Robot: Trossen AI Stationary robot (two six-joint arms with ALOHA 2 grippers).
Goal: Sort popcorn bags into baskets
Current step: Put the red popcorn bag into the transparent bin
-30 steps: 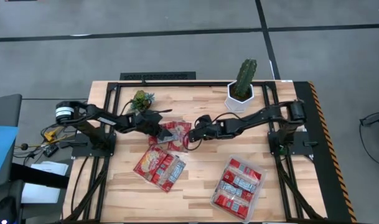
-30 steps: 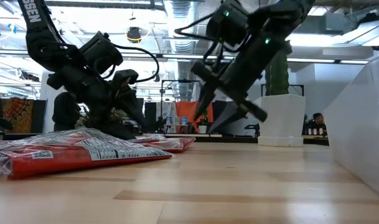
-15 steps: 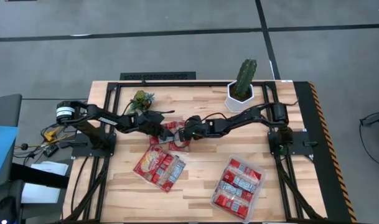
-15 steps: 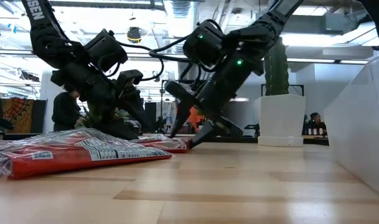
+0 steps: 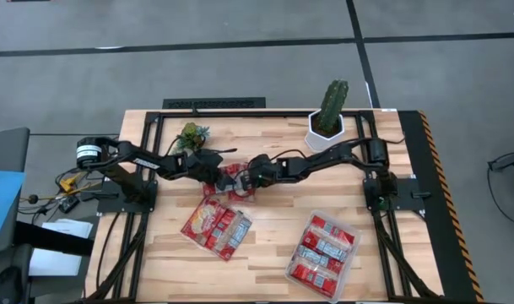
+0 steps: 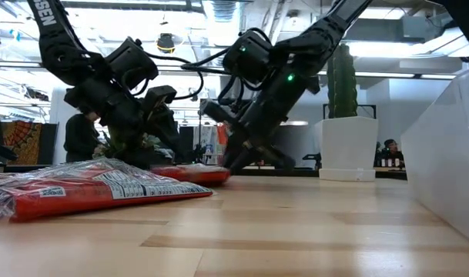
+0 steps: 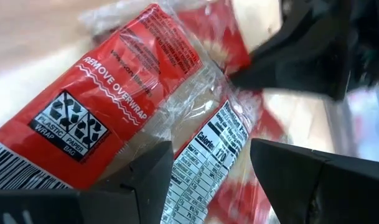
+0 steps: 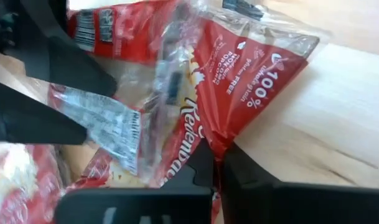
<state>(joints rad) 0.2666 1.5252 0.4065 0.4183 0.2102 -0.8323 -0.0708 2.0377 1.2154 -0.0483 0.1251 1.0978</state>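
Observation:
Several red popcorn bags [image 5: 222, 189] lie overlapped at the table's middle, between my two grippers. More bags [image 5: 216, 226] lie in a pile nearer the front edge. The clear basket [image 5: 292, 272] at the front right holds several bags. My right gripper [image 8: 215, 168] reaches in from the right and is shut on one bag [image 8: 239, 93]. My left gripper [image 7: 211, 168] comes from the left and stands open over a bag with a nutrition label [image 7: 208, 149], facing my right gripper. My right gripper pinches the red edge [image 8: 221, 142] of a popcorn bag between its two shut fingers. The fingers slant down from the table's right side. The bag lies flat on the table [image 6: 189, 174], partly over its neighbours. My left gripper: whether its fingers touch the bag below them, I cannot tell.
A cactus in a white hexagonal pot [image 5: 326, 135] stands at the far right, and a small green plant [image 5: 191, 135] at the far left. Bare wood lies between the front pile and the basket.
My right gripper has gone toward the table's left and down onto the bags at the middle, and has shut on the edge of one.

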